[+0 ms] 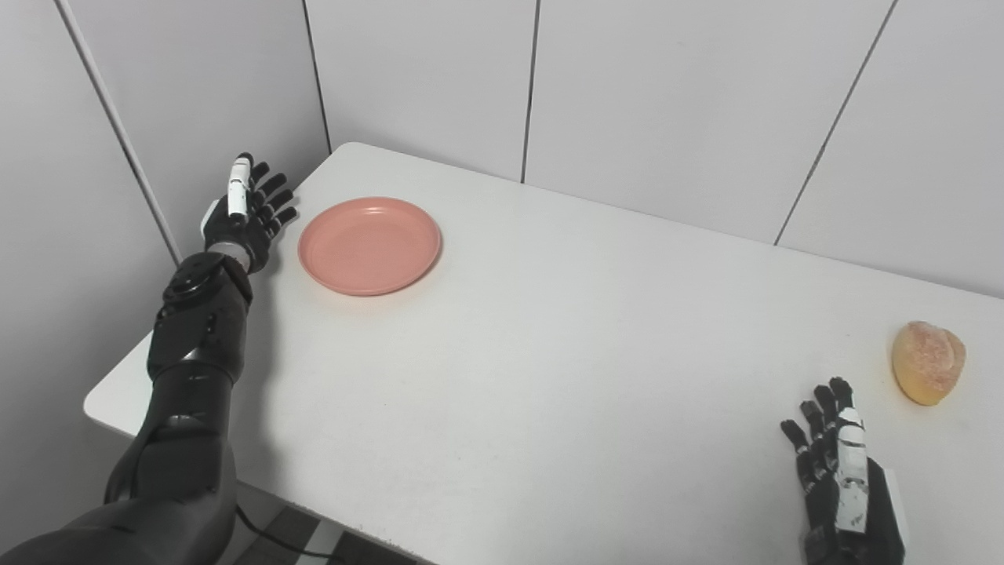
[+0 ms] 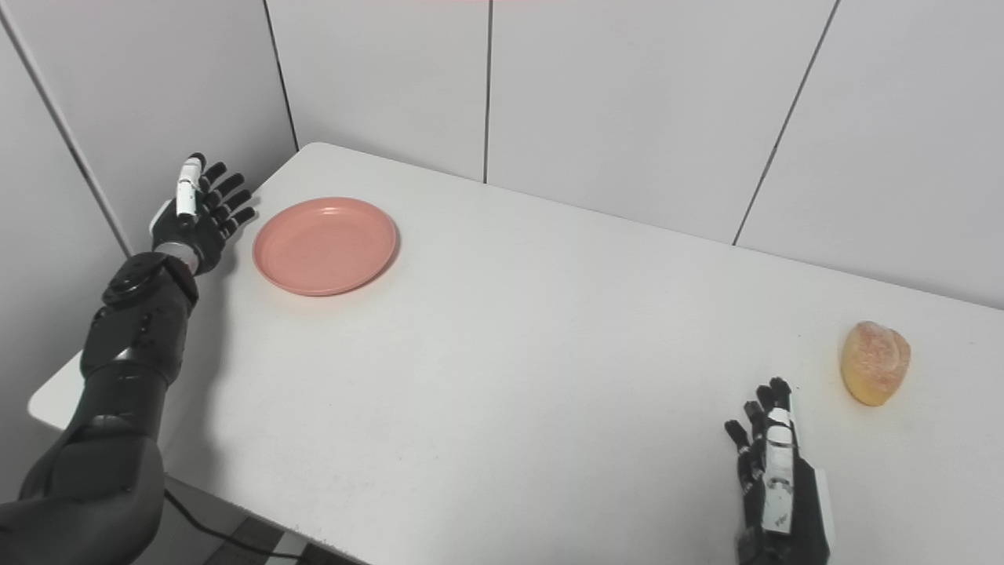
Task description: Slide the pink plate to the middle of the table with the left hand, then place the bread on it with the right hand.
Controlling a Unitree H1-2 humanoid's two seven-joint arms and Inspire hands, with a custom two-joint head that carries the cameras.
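1. My left hand is raised just beside the far-left corner of the white tabletop, fingers spread and straight, holding nothing. It is close to the round, shallow pink plastic plate but not touching it.

2. The plate lies flat near that far-left corner, well away from the table's middle, so I judge the slide has not started.

3. My right hand rests low at the near-right, fingers extended and slightly apart, empty. The rounded golden-brown bread roll sits near it on the right side, apart from my fingertips.

4. Risks with the plate: if I press down on its raised rim instead of pushing from the outer side, it could tip. A push off-centre may spin it rather than move it straight. It also lies near the table's left edge, so a misjudged sweep could knock it toward the wall.

5. Risks with the bread: it looks soft and rounded, so a hard squeeze could crush it, and a glancing touch might roll it off the right side.
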